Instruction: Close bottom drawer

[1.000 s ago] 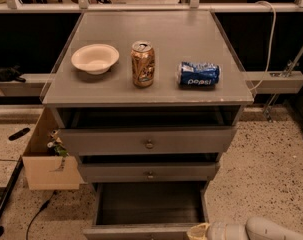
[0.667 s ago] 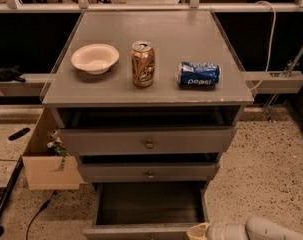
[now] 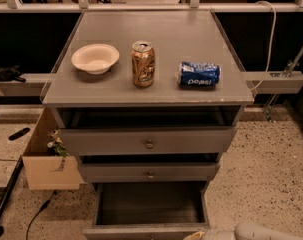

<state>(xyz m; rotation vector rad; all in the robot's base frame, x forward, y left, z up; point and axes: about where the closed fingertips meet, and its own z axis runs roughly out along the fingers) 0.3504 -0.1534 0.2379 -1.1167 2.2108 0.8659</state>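
Light: warm light from overhead is falling evenly on the flat grey wooden counter point(image 3: 191, 39).
Shadows: the open grey bottom drawer point(image 3: 150, 204) is sitting in deep shade inside.
Sheen: the round cream bowl point(image 3: 95, 58) is glowing softly.
End effector: the pale end effector point(image 3: 197, 235) is catching light at the bottom edge.

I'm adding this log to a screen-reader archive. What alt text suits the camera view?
The bottom drawer of a grey cabinet stands pulled wide open, with the gripper low at its front edge, right of centre. On its top sit a white bowl, an upright gold can and a Pepsi can on its side.
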